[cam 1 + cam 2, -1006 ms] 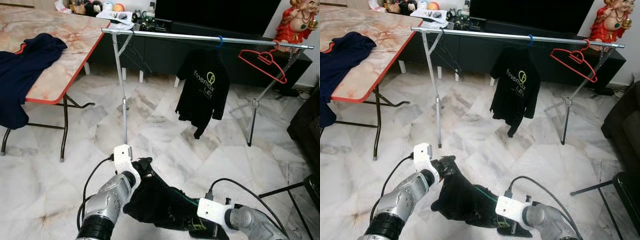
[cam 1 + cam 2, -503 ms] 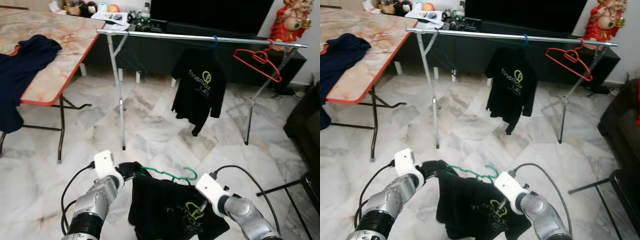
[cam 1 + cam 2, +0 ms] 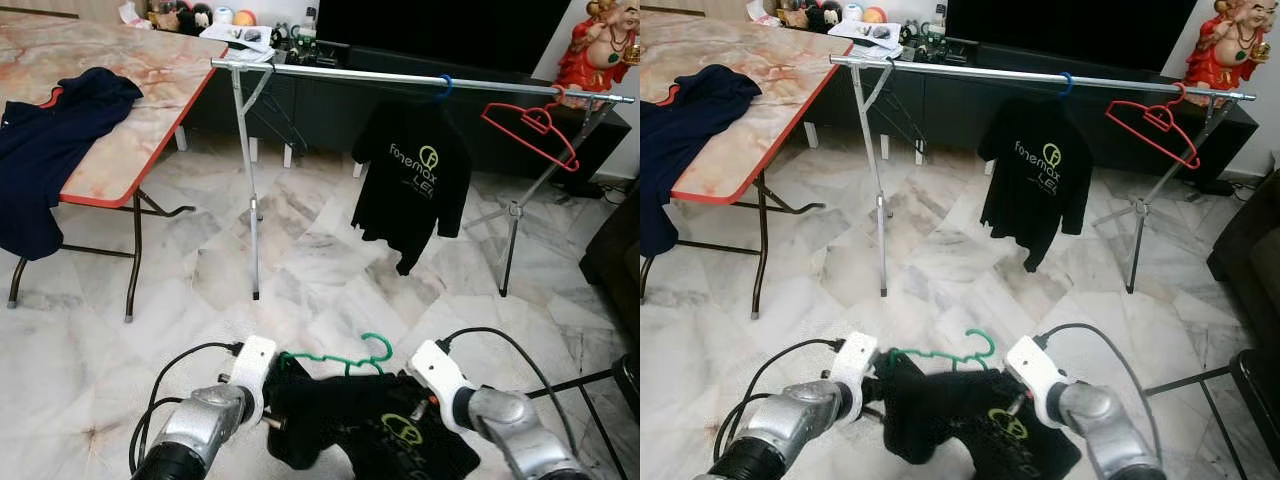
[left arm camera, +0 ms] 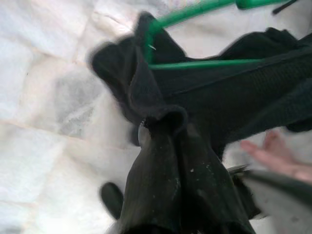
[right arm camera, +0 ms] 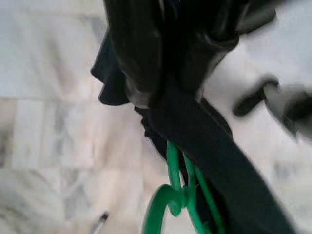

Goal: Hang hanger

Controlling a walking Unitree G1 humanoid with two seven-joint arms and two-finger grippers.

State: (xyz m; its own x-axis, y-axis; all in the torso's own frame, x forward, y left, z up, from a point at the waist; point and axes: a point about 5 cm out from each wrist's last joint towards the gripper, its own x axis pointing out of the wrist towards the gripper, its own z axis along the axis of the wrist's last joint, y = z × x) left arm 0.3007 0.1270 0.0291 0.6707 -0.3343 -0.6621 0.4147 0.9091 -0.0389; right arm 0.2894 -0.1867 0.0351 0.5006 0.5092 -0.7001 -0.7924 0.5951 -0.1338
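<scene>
Left eye view: green hanger (image 3: 345,357) spans between both hands, each pinching its shirt (image 3: 370,430).

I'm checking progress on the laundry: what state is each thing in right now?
Green hanger: only partly inside a black shirt, held low, not on the rail.
Left pincer: shut on the shirt.
Right pincer: shut on the shirt.
Second black shirt: hanging on the rail.
Red hanger: hanging, bare.
Blue garment: draped on the table.
</scene>
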